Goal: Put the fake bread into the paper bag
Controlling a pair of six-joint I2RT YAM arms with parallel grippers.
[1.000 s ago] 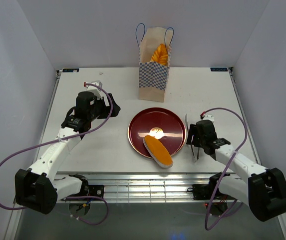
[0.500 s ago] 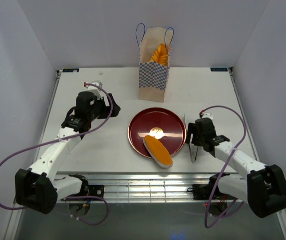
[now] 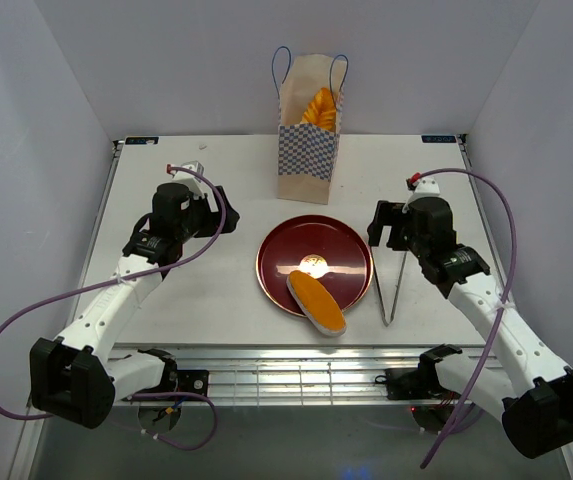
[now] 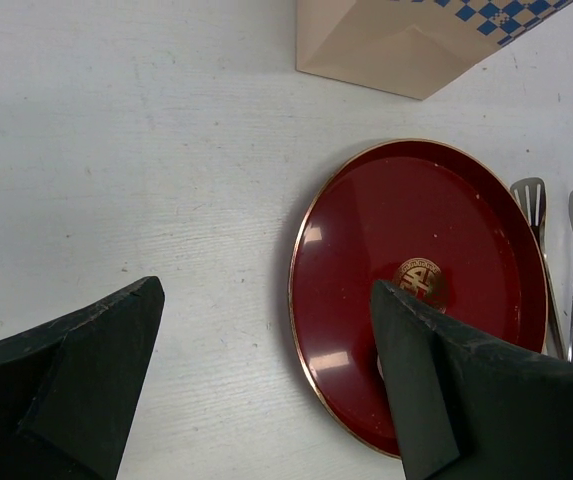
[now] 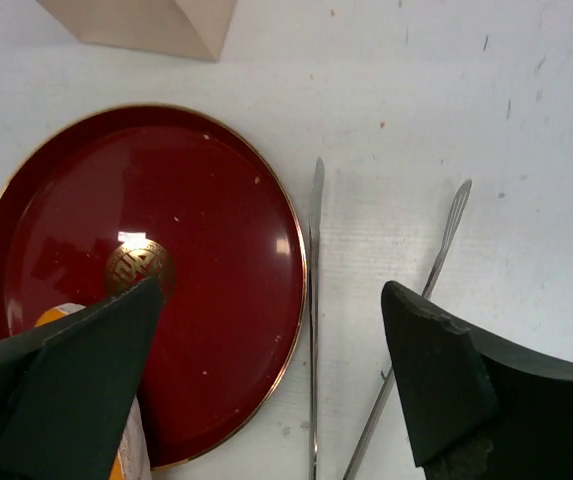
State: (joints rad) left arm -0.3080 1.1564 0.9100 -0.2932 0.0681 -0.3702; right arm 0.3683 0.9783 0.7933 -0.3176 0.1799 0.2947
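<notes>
Tongs (image 3: 394, 296) of thin bright metal lie loose on the white table (image 3: 196, 300) just right of the dark red round plate (image 3: 286, 250), their two arms splayed in a narrow V. The right gripper (image 3: 388, 226) hangs over the plate's far-right rim, jaws spread wide with nothing between them; its wrist view shows the tongs flat on the table below, untouched.

A second ago that gripper sat low at the plate's near-right side, down at the tongs, and half a second ago it was still there, nudged only slightly toward the plate. Since then it has lifted and drawn back toward the far side, leaving the tool behind. I take this to mean the tongs are set aside and the arm is freeing itself for a fresh approach.

The left gripper (image 3: 224, 222), left of the plate, sits the same through all three top views, its jaws likewise spread and empty.

The glossy orange oval roll (image 3: 316, 302) of fake bread has not shifted: it lies on the plate's near rim, partly overhanging it, touched by neither arm. Beyond the plate the small tan paper bag (image 3: 308, 150) with the blue-and-white checked lower half stands upright as before, an orange bread piece (image 3: 321, 105) showing in its mouth. By my reading the roll is the one piece in view not yet bagged.
</notes>
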